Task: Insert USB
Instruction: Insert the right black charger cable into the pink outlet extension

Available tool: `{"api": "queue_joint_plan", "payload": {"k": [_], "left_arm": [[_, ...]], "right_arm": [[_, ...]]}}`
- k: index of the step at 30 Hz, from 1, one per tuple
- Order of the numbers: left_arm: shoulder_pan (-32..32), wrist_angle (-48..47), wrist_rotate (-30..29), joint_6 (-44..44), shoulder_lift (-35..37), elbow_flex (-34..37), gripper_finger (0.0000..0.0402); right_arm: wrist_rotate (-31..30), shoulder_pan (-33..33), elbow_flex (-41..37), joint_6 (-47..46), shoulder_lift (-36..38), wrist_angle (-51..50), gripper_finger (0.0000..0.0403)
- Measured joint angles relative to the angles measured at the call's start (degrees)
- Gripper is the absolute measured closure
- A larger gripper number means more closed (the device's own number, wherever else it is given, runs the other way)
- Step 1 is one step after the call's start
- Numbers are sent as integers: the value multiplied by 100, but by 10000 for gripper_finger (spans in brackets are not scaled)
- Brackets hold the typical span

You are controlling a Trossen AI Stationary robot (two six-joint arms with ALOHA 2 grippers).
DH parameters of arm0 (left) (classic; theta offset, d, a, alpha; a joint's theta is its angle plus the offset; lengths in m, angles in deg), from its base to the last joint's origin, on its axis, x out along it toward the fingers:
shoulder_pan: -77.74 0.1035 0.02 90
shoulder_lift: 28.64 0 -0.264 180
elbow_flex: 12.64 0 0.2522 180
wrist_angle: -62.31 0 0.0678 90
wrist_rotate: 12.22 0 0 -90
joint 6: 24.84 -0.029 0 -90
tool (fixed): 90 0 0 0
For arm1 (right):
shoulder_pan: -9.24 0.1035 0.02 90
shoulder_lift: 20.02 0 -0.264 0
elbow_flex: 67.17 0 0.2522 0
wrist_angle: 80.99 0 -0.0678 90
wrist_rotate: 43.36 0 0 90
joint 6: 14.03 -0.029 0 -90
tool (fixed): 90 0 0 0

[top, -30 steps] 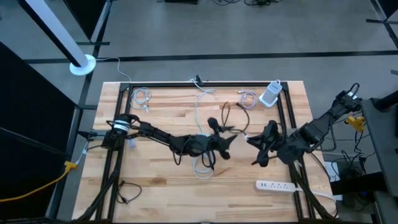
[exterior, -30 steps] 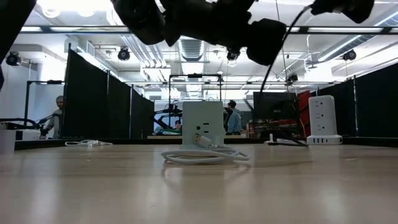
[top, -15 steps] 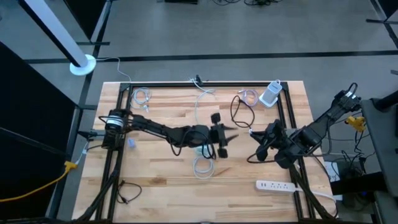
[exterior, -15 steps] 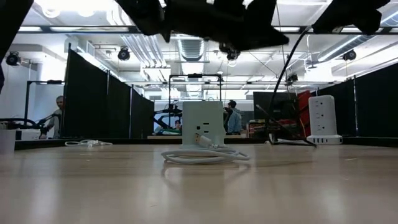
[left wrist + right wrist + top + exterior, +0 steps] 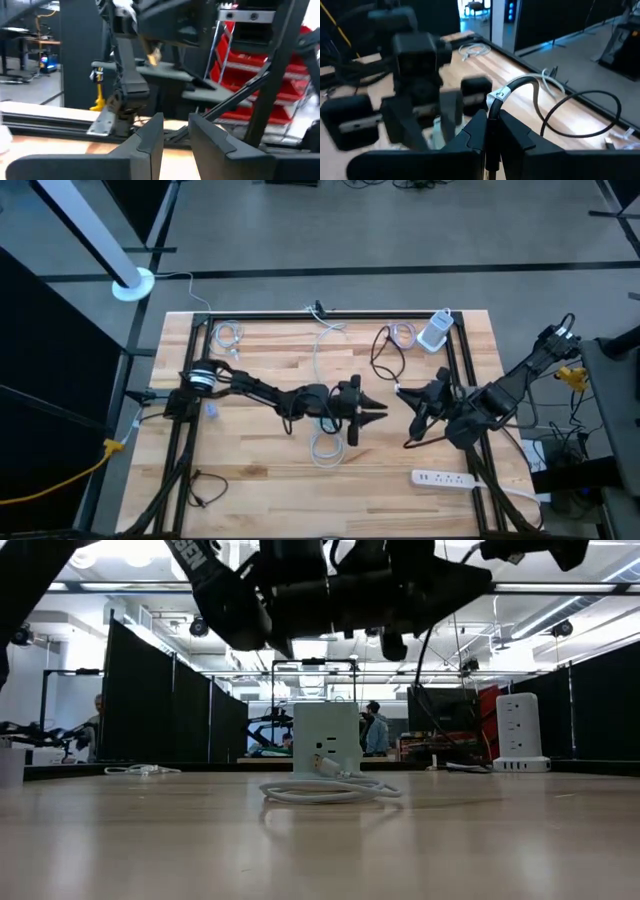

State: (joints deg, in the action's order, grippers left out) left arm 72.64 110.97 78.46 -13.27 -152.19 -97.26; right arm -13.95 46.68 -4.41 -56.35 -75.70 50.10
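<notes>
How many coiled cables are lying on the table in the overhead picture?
4: one coil near the far left corner, one coil at the far right beside the white charger, one coil at mid-table by the left hand, one small black coil at the front left. The arms may hide more.

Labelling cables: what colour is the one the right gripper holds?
Black cable, clearest in the right wrist view.

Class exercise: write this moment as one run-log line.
left gripper: mid-table, nothing held | right gripper: shut on black cable | white charger block: unplugged
</notes>
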Motion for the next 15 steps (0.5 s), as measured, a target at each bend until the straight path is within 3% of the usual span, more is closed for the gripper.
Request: {"api": "queue_joint_plan", "payload": {"k": [15], "left_arm": [[30,594,-19,109,-870,-1058,320]], "right_arm": [[403,-35,-2,703,-118,587,384]]}}
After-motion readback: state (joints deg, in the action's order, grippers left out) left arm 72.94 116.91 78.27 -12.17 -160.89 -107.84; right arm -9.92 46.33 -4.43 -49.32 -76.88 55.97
